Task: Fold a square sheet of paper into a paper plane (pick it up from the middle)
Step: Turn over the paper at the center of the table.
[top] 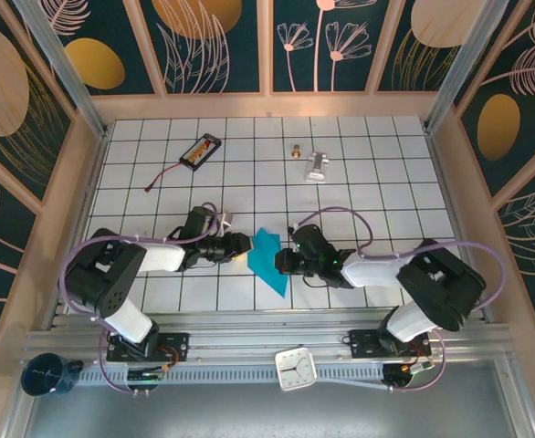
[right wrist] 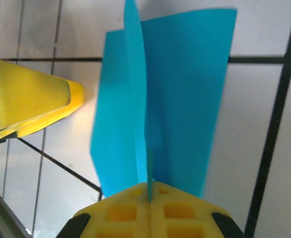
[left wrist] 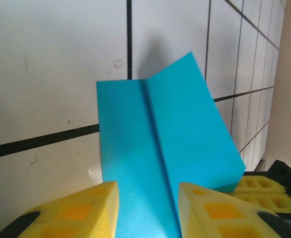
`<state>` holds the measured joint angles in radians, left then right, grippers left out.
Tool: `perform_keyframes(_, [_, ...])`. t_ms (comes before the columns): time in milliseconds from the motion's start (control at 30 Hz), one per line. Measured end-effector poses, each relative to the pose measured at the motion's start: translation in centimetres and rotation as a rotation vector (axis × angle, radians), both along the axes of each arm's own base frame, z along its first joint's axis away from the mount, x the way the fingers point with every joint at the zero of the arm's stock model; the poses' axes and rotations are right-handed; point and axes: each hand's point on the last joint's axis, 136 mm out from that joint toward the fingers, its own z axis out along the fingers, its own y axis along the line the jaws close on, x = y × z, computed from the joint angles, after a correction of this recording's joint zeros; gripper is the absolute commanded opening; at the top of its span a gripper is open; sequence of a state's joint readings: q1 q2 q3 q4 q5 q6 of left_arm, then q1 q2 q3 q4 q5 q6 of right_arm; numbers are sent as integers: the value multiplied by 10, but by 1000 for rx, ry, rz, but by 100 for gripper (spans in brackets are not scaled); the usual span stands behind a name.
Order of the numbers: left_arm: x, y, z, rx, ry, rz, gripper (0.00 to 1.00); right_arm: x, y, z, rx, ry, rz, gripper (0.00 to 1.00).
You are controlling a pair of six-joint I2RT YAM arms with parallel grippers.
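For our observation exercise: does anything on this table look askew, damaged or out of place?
Nothing looks damaged. The black battery pack lies askew to the grid of the table, far left, its wire trailing loose.

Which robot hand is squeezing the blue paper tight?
The right hand: its yellow fingers are pressed together on the blue paper. The left hand has its fingers apart, with the paper between them.

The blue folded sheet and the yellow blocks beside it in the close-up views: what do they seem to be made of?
The blue sheet looks like thin paper, matte and evenly teal. It holds a sharp, straight crease and shows a very thin edge. The yellow pads are probably soft foam or rubber, matte, moulded with square recesses. Which of the two cannot be told by look.
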<state>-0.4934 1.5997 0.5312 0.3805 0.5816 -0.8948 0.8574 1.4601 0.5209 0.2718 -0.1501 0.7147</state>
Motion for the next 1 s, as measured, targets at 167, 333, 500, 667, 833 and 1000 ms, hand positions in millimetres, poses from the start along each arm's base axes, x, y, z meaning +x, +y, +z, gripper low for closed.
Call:
perform_keyframes(167, [33,18,59,-43,-142,108,39,44,-28,77,-148,-183,-152,0])
perform_keyframes(333, [67,45,103,-33,-247,224,40,72,-61,143,-408,-327,-333,0])
perform_keyframes(500, [81,73,99,52,-234,295,41,68,-70,115,-830,-343,-335,0])
perform_keyframes(667, [85,101,84,124,-190,356,41,50,-56,46,-1201,-327,-180,0])
perform_keyframes(833, [88,120,70,176,-158,392,43,32,-19,5,-1294,-340,-44,0])
perform_keyframes(1000, [91,129,64,228,-147,397,45,26,22,-18,-1224,-329,19,15])
